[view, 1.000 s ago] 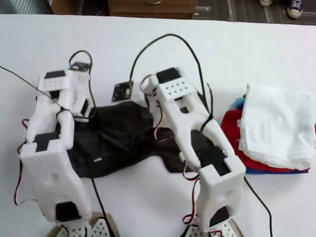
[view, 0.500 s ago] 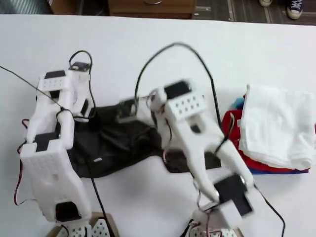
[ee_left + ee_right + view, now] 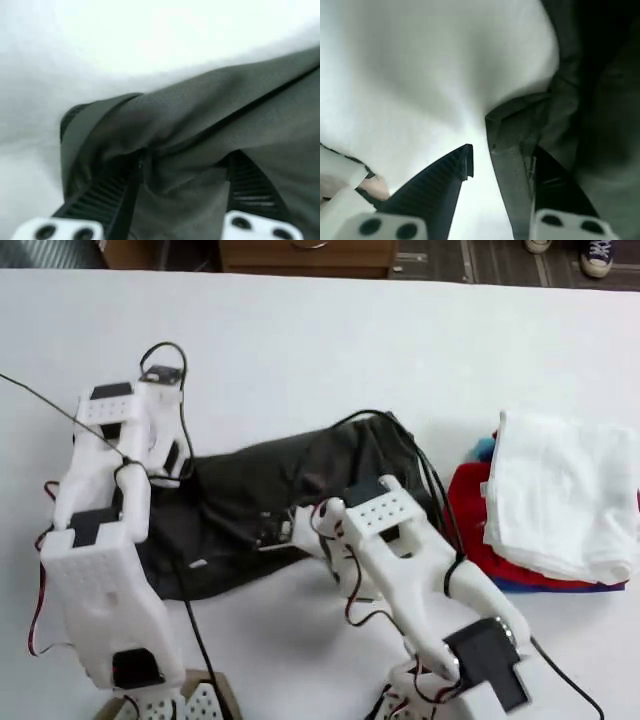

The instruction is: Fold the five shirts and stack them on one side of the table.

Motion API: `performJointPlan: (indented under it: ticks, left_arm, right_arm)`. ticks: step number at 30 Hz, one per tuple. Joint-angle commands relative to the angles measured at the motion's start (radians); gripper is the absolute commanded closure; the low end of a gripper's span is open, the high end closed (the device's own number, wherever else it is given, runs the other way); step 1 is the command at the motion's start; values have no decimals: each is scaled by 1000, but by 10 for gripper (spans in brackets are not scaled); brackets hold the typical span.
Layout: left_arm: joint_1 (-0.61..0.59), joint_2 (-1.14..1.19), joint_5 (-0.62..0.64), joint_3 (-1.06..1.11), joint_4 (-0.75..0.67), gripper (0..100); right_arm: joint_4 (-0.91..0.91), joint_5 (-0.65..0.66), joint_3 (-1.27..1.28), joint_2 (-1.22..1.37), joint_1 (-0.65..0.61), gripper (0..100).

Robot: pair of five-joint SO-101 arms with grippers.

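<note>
High view, looking down over a white table [image 3: 300,340]. Across the middle, between the two arms: a dark shirt [image 3: 240,495], unfolded and rumpled, lying on the tabletop. At the table's right side, well apart from the left arm: a stack [image 3: 560,490] of folded shirts, white on top, red beneath, blue at the bottom, a bit of teal at the far edge. Not touching the dark shirt, as far as can be told.

Left gripper [image 3: 172,462]: sits low at the shirt's corner on the left arm's side. In the left wrist view, fingers [image 3: 110,195] apart, pressed down into the fabric, a bulge of dark cloth filling the gap between them. Not clamped.

Right gripper [image 3: 283,532]: sits at the shirt's near edge, about midway along it. In the right wrist view, fingers [image 3: 445,175] spread wide, a folded edge of the shirt standing between them, close against one finger, bare table beside the other. Not closed on the cloth.

Over the shirt's far right part: a loop of black cable [image 3: 405,440] from the right arm.
</note>
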Motion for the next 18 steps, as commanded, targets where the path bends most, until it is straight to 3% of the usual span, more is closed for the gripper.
performJointPlan:
  ticks: [1, 10, 14, 18]
  left_arm:
    - [23, 6, 2, -5, -46, 732]
    - [23, 6, 2, -5, -46, 732]
    - [23, 6, 2, -5, -46, 732]
    - [23, 6, 2, -5, -46, 732]
  right_arm:
    - [-42, -14, -2, 56, -1, 807]
    - [-114, -15, -15, 182, 16, 814]
    - [-104, -15, -66, 180, 67, 972]
    - [13, -9, -155, 180, 105, 982]
